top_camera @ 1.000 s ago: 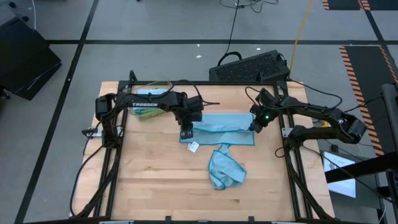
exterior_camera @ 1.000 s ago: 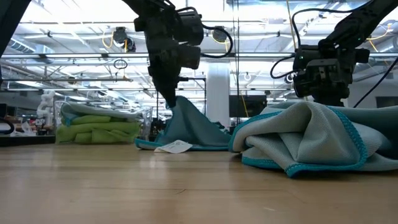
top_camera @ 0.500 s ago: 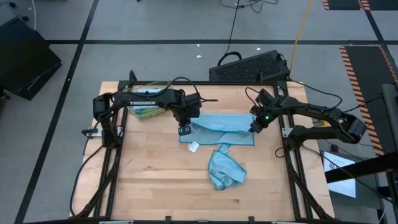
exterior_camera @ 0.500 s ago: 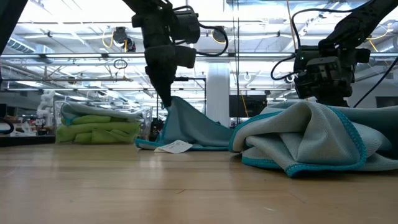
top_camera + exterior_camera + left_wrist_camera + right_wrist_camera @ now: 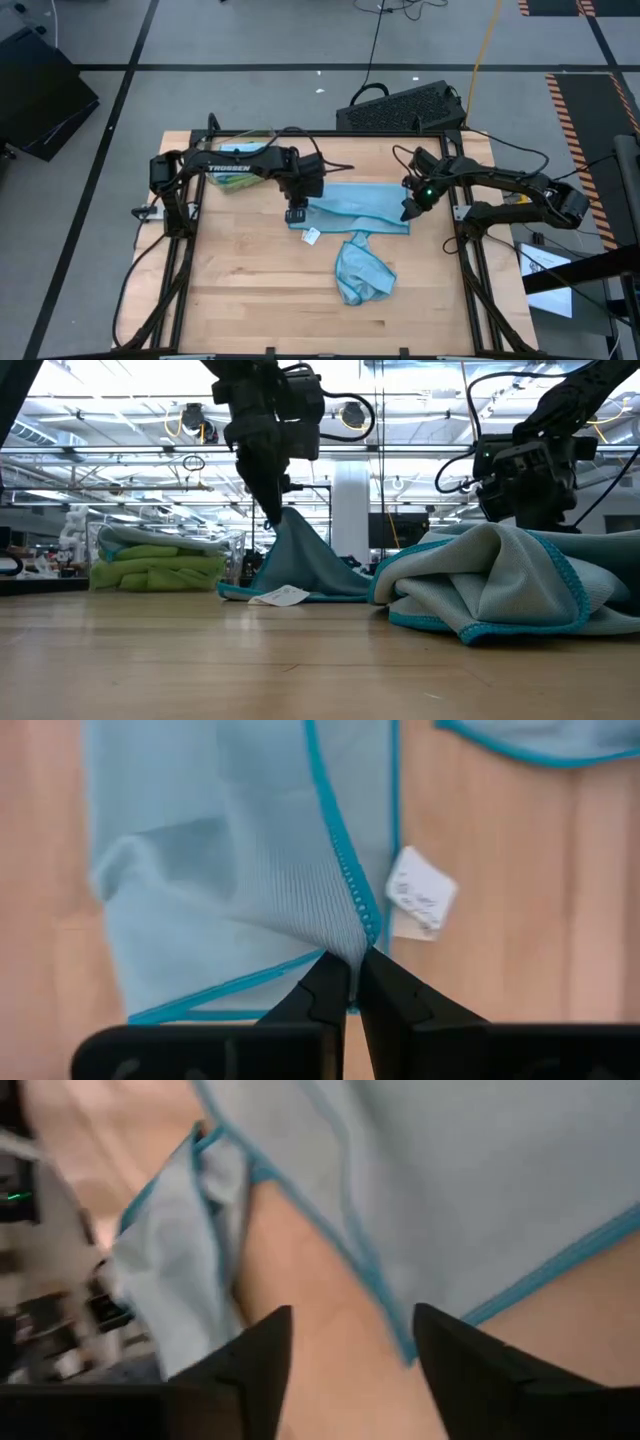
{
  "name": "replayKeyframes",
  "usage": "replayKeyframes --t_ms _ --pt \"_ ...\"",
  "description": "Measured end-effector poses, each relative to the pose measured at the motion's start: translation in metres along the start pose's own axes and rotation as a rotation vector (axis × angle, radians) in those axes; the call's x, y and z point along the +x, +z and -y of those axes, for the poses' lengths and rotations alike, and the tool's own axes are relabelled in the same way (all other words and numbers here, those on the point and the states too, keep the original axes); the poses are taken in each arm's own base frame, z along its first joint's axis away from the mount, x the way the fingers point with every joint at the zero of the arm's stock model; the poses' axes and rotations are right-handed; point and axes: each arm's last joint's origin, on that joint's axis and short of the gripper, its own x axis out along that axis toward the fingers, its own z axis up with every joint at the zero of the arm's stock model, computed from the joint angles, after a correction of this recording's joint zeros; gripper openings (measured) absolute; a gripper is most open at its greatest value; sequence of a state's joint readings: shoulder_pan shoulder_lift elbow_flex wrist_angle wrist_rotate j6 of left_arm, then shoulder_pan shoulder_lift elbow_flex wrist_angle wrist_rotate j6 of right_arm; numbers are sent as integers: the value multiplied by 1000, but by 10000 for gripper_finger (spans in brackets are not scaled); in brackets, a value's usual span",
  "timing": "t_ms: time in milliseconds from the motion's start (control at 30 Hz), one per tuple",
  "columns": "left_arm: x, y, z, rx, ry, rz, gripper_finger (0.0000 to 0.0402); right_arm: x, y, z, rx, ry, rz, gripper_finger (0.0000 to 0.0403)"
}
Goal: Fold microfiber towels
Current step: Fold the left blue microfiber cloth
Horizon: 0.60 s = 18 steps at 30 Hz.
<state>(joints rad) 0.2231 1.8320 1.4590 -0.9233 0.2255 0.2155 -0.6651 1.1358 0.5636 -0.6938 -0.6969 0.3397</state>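
A light blue microfiber towel (image 5: 360,203) lies spread across the table's far middle, its white tag (image 5: 420,900) on the wood by its left end. My left gripper (image 5: 296,212) is shut on that left end, which stands up in a peak (image 5: 295,555). My right gripper (image 5: 350,1345) hovers open over the towel's right end (image 5: 405,210), with bare wood and the teal hem between its fingers. A second light blue towel (image 5: 362,275) lies crumpled nearer the front. Green towels fill a clear bin (image 5: 238,170). My left gripper pinches the towel's teal-hemmed left edge (image 5: 357,942) between its two fingertips, close to the tag. The fingers come from above, pointing steeply down. That edge is lifted into a peak while the rest of the towel lies on the table. Whether it holds one layer or several, I cannot tell.
The clear bin of green towels (image 5: 160,560) stands at the far left corner. A black keyboard-like panel (image 5: 400,105) sits beyond the table's far edge. Bare wood (image 5: 250,290) stretches across the near left part of the table.
My left gripper has rolled a little about its own pointing line while keeping its hold on the towel's raised edge. My right gripper has turned slightly over the towel's right end. Both towels lie as before.
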Motion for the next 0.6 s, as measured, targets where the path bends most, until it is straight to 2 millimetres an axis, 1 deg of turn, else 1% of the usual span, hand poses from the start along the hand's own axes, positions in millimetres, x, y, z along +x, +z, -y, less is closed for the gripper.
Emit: replayKeyframes --t_ms 67,133,200,267,367,500,600 --pt "0 0 2 -4 -46 8 27 0 -1 0 15 13 -11 221" --pt "0 0 4 -11 -107 17 27 0 -1 0 24 1 -7 238" --pt "0 0 5 -28 -143 13 30 0 -1 0 24 -7 -3 246" --pt "0 -1 5 -40 -151 13 46 0 0 1 24 -21 2 248" --pt "0 -2 5 -67 -119 -12 88 0 0 1 34 -40 10 246" --pt "0 -9 2 -103 -7 -93 156 0 0 1 45 -39 11 240" --pt "-4 -16 0 -151 9 -148 199 0 0 1 45 -39 10 238"
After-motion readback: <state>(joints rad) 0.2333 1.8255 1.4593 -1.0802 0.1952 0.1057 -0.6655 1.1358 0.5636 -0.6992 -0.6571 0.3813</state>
